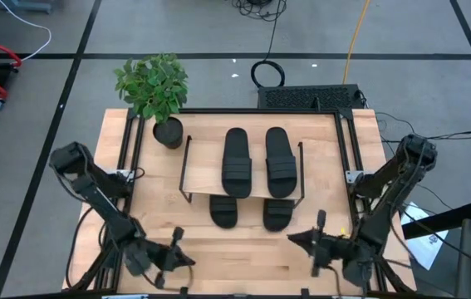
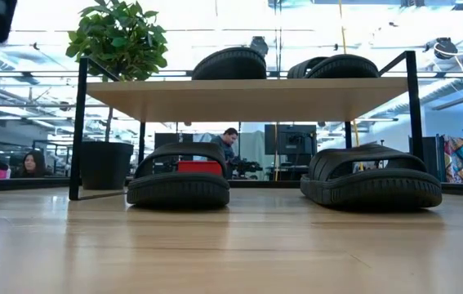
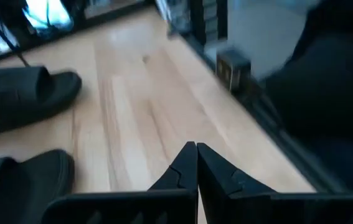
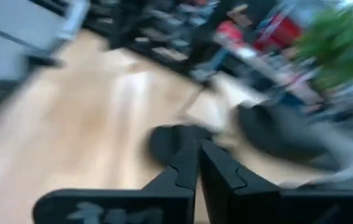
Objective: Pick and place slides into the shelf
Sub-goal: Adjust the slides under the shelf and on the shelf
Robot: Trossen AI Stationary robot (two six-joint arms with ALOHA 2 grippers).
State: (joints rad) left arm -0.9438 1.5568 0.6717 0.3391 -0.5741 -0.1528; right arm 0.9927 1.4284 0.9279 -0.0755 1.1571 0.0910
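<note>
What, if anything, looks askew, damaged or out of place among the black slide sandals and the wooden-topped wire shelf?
Nothing stands out. Two black ribbed slide sandals lie side by side on the shelf's light wooden top board; two more sit flat beneath it, toes poking out. The left gripper and right gripper are shut, holding nothing.

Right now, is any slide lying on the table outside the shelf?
No. In the high view two slides lie on the shelf top board, and two more sit beneath it.
</note>
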